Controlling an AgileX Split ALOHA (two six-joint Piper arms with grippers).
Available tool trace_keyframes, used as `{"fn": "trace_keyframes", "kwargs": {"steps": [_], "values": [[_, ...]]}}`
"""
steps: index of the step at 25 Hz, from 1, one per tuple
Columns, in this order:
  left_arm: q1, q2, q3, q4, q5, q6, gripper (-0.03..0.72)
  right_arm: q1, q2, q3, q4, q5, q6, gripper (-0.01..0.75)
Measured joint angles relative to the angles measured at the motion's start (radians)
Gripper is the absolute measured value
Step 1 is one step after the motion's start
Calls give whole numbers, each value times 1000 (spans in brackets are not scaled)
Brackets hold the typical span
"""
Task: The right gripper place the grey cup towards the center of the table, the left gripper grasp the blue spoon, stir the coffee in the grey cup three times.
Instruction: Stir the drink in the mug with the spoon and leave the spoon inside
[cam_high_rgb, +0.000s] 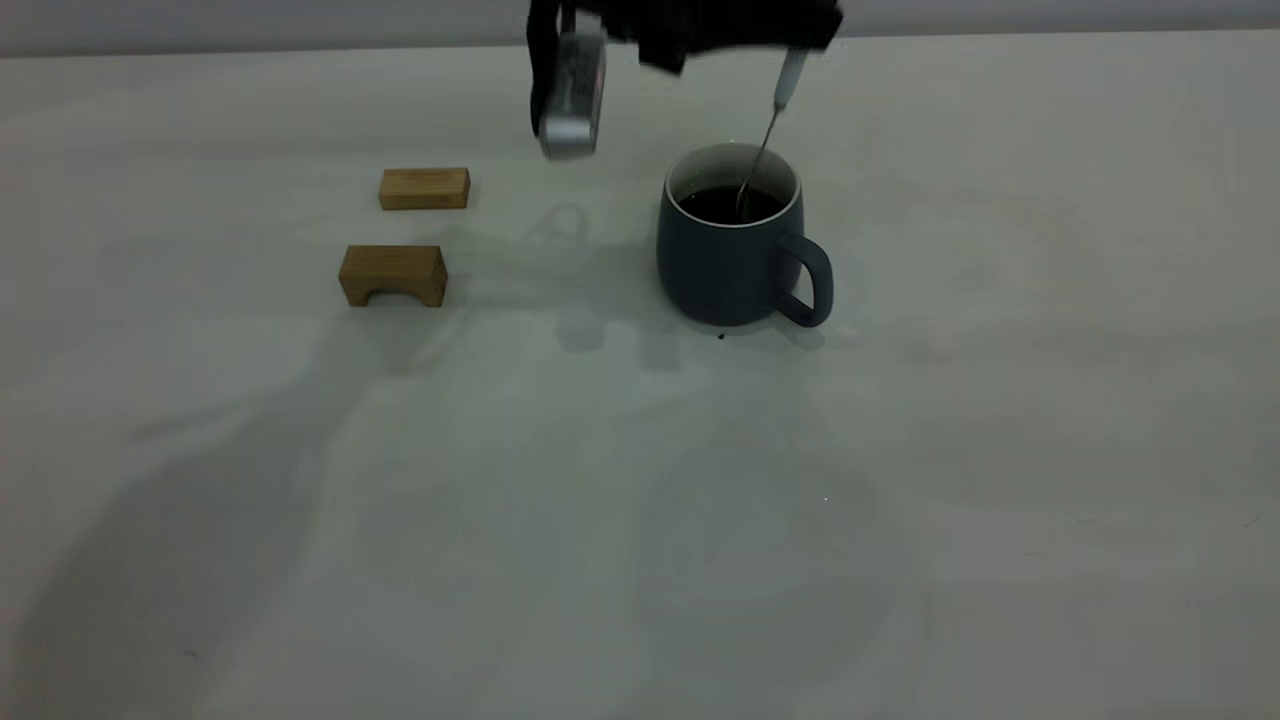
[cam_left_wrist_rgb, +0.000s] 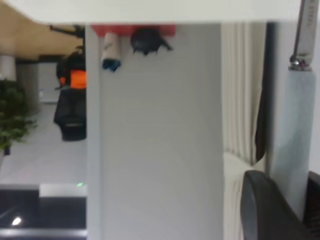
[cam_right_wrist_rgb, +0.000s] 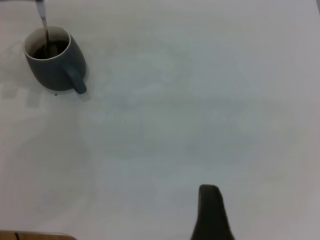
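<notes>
- The grey cup (cam_high_rgb: 728, 262) stands near the counter (cam_high_rgb: 900, 500) centre: rounded glazed ceramic, probably heavy; the loop handle looks the surest hold.
- The blue spoon (cam_high_rgb: 778, 112), light, stiff and thin-necked, dips its bowl into the coffee (cam_high_rgb: 728, 204).
- The left gripper (cam_high_rgb: 690, 35) pinches the pale handle in its fingers.
- The right gripper (cam_right_wrist_rgb: 210, 212) hangs well apart; its fingers are open.
- Two wooden blocks (cam_high_rgb: 394, 274) lie aside.

The grey cup (cam_high_rgb: 735, 245) stands on the table (cam_high_rgb: 900, 500), with the coffee (cam_high_rgb: 728, 204) in it and the blue spoon (cam_high_rgb: 768, 130) dipping in from above. Two wooden blocks (cam_high_rgb: 424, 188) sit well to its left, one behind the other.
</notes>
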Motion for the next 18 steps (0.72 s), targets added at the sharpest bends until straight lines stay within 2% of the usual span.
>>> {"fn": "trace_keyframes", "kwargs": {"steps": [5,10,14,18], "values": [[1,34,0,0,-60,55,170,0,0,0,0,0,0,587],[1,36,0,-11,-111,197,170,0,0,0,0,0,0,587],[1,47,0,-48,-52,231,170,0,0,0,0,0,0,587],[1,76,0,-77,30,164,170,0,0,0,0,0,0,587]]}}
